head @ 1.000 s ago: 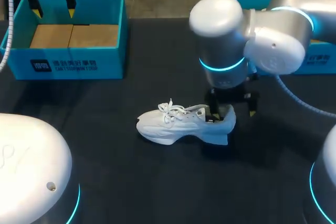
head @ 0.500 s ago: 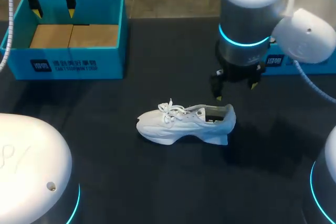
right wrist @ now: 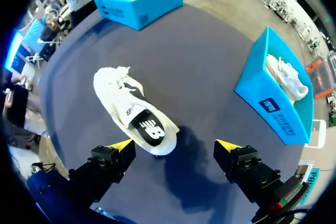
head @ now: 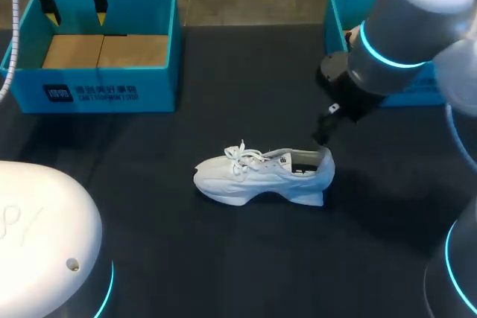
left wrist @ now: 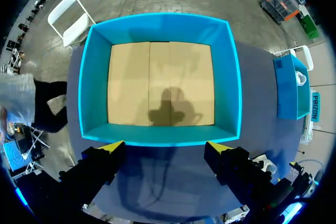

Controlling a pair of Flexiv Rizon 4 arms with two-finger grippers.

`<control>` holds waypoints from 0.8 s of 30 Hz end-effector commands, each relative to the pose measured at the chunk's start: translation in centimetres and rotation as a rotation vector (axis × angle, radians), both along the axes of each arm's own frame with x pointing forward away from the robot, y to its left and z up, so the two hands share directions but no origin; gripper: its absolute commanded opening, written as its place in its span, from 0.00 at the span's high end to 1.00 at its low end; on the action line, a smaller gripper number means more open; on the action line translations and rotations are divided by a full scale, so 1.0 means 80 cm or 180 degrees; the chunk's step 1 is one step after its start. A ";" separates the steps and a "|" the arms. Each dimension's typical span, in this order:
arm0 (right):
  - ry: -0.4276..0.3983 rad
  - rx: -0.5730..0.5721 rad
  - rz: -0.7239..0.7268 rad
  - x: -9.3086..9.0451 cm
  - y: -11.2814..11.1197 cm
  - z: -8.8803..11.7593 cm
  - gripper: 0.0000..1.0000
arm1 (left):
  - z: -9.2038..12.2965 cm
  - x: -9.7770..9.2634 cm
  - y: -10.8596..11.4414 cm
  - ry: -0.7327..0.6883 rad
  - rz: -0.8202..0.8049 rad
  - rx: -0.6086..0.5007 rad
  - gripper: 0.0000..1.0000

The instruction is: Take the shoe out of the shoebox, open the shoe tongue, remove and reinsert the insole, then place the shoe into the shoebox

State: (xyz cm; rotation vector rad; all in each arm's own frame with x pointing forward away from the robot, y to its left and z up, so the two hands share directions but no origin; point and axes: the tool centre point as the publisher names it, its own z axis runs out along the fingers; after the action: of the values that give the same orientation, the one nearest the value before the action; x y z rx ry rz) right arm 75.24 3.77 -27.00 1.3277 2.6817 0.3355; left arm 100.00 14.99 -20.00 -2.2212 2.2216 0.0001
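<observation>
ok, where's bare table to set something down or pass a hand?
Bare table: the wide patch between the left shoebox and the shoe, the strip between the two shoeboxes, and on the shoe's near side. Crowded: the shoe's heel side, where the right gripper hangs near the right shoebox.

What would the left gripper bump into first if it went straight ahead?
Probably the cardboard floor of the blue shoebox under the left gripper, though it might clip the box's wall first; depth is unclear.

- the right tool (right wrist: 178, 145) has lifted off the heel of the shoe (head: 261, 176) and now hangs apart from it, fingers spread.
- the right arm (head: 406, 35) has swung back toward the counter's (head: 223, 258) right side.
</observation>
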 end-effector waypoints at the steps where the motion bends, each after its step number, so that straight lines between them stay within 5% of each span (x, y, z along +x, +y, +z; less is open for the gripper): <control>1: 0.0059 0.0293 0.0076 -0.003 -0.008 -0.003 0.00 | 0.000 0.000 0.000 0.0000 0.0000 0.0000 0.00; 14: -0.0209 0.0617 0.1884 -0.024 -0.074 -0.009 0.00 | 0.000 0.000 0.000 0.0000 0.0000 0.0000 0.00; 24: -0.0549 0.0869 0.2535 -0.026 -0.089 -0.032 0.00 | 0.000 0.000 0.000 0.0000 0.0000 0.0000 0.00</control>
State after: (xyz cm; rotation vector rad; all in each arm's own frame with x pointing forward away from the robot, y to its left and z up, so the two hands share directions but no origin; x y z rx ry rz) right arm 73.20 -2.79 -28.82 0.3844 3.0443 0.5624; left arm 100.00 14.99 -20.00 -2.2213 2.2216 0.0000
